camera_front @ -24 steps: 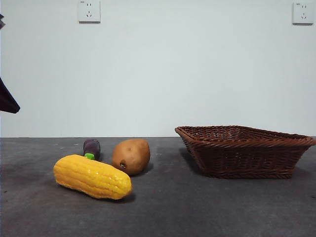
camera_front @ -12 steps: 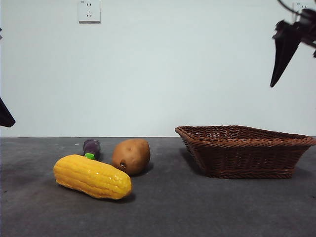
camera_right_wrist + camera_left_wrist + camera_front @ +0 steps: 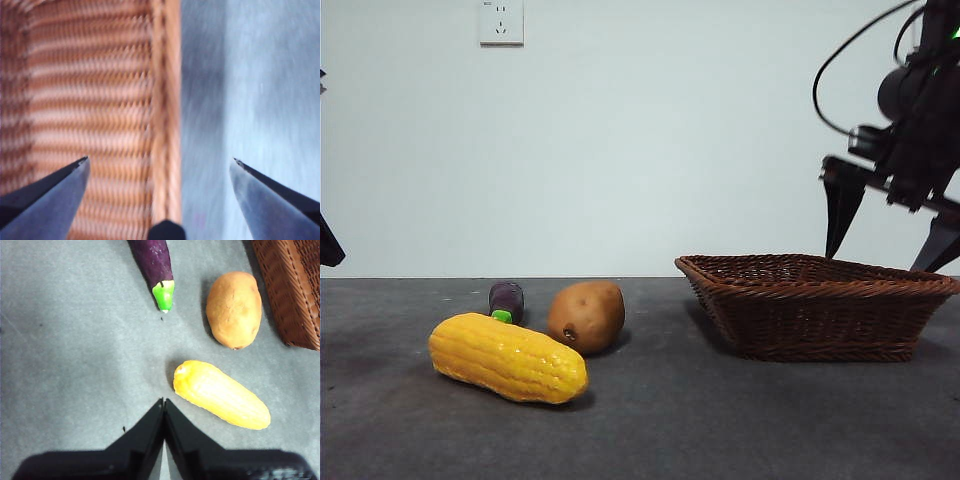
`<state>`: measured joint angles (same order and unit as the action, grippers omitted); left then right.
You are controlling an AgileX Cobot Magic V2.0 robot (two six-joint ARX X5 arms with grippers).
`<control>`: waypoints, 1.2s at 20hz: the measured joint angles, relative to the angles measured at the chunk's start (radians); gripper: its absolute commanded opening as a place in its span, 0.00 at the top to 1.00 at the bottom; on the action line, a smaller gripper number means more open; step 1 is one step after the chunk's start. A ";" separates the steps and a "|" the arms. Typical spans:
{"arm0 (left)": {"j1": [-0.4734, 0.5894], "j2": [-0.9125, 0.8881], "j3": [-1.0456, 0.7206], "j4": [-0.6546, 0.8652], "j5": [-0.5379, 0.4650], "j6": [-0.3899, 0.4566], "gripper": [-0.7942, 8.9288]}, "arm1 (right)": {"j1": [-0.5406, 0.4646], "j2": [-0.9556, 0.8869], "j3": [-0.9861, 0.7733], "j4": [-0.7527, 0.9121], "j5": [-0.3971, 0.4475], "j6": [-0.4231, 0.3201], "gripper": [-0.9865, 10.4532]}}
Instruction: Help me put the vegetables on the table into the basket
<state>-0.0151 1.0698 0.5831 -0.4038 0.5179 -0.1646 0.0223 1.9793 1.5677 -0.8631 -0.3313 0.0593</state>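
Right gripper (image 3: 890,232) hangs over the basket (image 3: 820,320) rim, jaws spread, empty. Left gripper (image 3: 164,402) clenched, empty, near the corn (image 3: 507,357). Corn, potato (image 3: 586,316) and eggplant (image 3: 506,299) lie mid-bench. Risk: descending right jaws catch the wicker rim, shoving the basket.

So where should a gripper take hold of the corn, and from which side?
Probably from above, across the thick middle of the corn. It lies flat on the table with both long sides free, apart from the potato, and its ends taper, so jaws there might slip.
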 measured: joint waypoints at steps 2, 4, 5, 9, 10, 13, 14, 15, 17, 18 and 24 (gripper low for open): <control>0.000 0.000 0.000 0.000 0.000 0.000 0.92 | 0.004 0.049 0.023 0.024 0.002 -0.001 0.52; 0.000 0.000 0.000 0.000 0.000 0.000 0.92 | 0.010 0.076 0.026 0.029 0.001 -0.001 0.71; 0.000 0.000 0.000 0.000 0.000 0.000 0.92 | 0.010 0.089 0.026 0.029 0.000 -0.002 0.82; 0.000 0.000 0.000 -0.001 0.001 0.000 0.92 | 0.010 0.107 0.026 0.037 -0.019 -0.007 0.93; 0.000 0.000 0.000 -0.002 0.001 -0.001 0.92 | 0.010 0.107 0.032 0.031 -0.026 -0.008 0.93; 0.000 0.004 0.069 -0.094 0.001 -0.012 0.92 | 0.011 0.107 0.084 -0.032 -0.025 -0.019 0.93; 0.000 0.008 0.123 -0.132 0.001 -0.011 0.92 | 0.012 0.103 0.094 -0.046 -0.021 -0.019 0.93; 0.000 0.018 0.181 -0.174 0.001 -0.001 0.92 | 0.012 0.094 0.096 -0.058 -0.016 -0.019 0.93; 0.000 0.056 0.295 -0.271 -0.003 0.029 0.92 | 0.012 0.058 0.096 -0.098 -0.009 -0.019 0.93; -0.006 0.082 0.351 -0.327 -0.004 0.050 0.92 | 0.012 0.027 0.096 -0.125 -0.010 -0.022 0.93; -0.185 0.191 0.450 -0.521 -0.036 0.361 0.88 | 0.011 -0.103 0.100 -0.251 -0.009 -0.074 0.92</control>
<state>-0.2001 1.2606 1.0328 -0.9249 0.4816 0.1967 0.0330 1.8759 1.6680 -1.1137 -0.3405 -0.0147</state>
